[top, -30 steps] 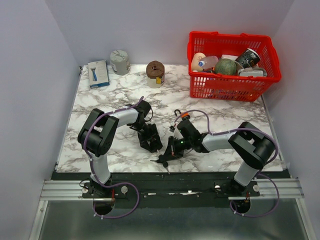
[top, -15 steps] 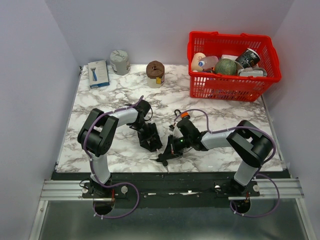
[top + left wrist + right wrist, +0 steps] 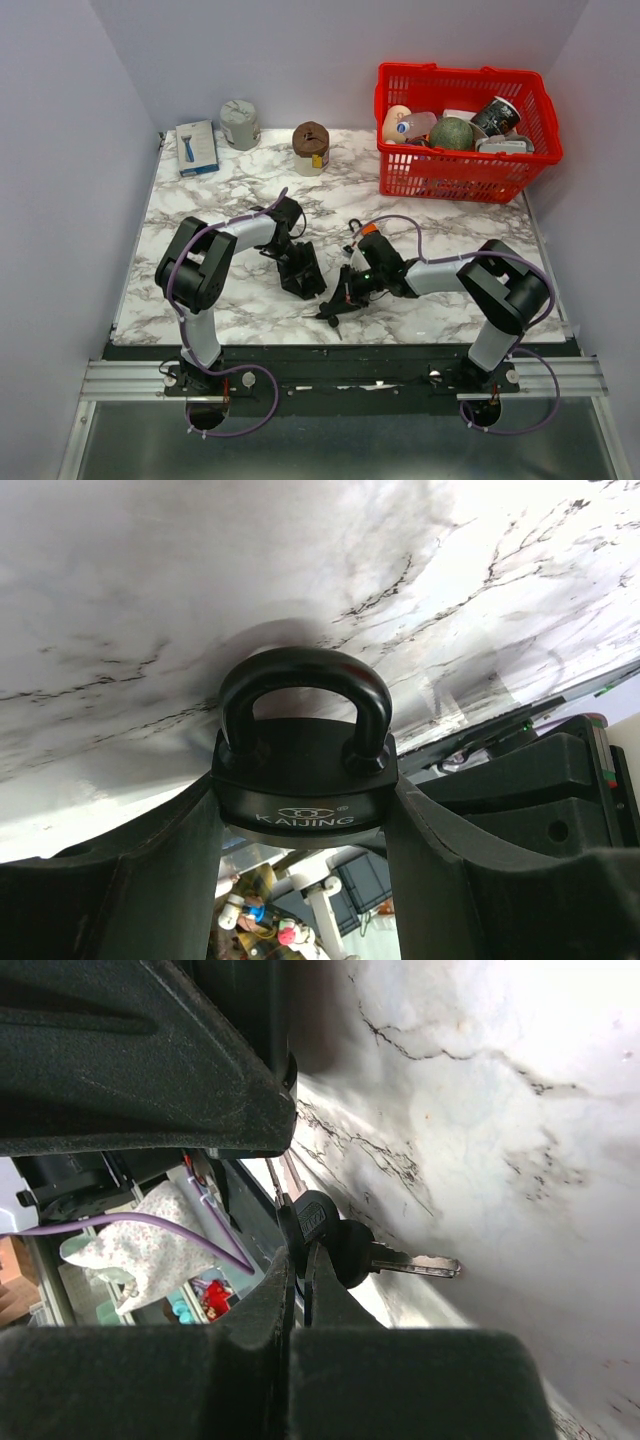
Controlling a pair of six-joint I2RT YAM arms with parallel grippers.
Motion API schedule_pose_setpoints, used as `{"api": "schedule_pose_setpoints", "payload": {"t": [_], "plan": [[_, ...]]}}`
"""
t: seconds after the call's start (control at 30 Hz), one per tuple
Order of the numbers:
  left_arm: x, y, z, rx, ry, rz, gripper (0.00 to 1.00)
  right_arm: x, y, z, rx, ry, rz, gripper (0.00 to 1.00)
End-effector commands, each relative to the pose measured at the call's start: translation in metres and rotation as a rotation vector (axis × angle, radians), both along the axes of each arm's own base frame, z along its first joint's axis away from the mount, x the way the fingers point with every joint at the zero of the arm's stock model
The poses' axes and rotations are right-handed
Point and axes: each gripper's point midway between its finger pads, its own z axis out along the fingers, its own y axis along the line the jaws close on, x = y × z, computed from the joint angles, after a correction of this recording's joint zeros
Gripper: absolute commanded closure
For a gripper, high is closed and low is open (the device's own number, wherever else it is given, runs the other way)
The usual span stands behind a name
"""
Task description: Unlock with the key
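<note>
status: over the last second both arms only made small moves. right gripper point(image 3: 338, 310) has slid a touch to the right, its wrist shifting with it. left gripper point(image 3: 303, 278) has nudged back toward the far side of the table point(image 3: 230, 200). the 2 grippers are near each other but not touching. reads as fine alignment, not insertion: the unlock step hasn't started.

grips:
- left gripper is clamped on the black padlock point(image 3: 303, 780), 1 finger point(image 3: 140, 870) on each side of the body. shackle point(image 3: 305, 685) is closed and points up toward the wrist camera, away from the marble. the keyway isn't visible in any view.
- right gripper is pressed together on the key point(image 3: 375, 1256), pinching its black head. the blade sticks out bare beyond the fingers, just above the table.
- in the top view the key is visible at the right gripper, but the lock is hard to make out.

pose:
- left arm: elbow up on the left, forearm reaching right to mid-table, gripper low.
- right arm: elbow out on the right, forearm reaching left, gripper tilted down toward the near edge, sitting near-right of the left gripper.

my read: the blade still needs lining up with the keyway end of the lock body, then a straight push and a twist. risk is the lock rotating in the left grip.
</note>
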Motion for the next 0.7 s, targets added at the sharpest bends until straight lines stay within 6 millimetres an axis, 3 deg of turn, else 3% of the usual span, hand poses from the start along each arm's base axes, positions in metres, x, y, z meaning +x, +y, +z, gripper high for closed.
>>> {"api": "schedule_pose_setpoints", "payload": {"t": [0.0,0.67], "plan": [[-0.016,0.008,-0.005,0.032,0.016,-0.047,1.00,0.045,0.000,-0.002,-0.062,-0.109,-0.118,0.99],[-0.048,-0.007,-0.006,-0.017,0.088,-0.025,1.00,0.091,0.015,0.006,-0.027,-0.232,-0.265,0.99]]}}
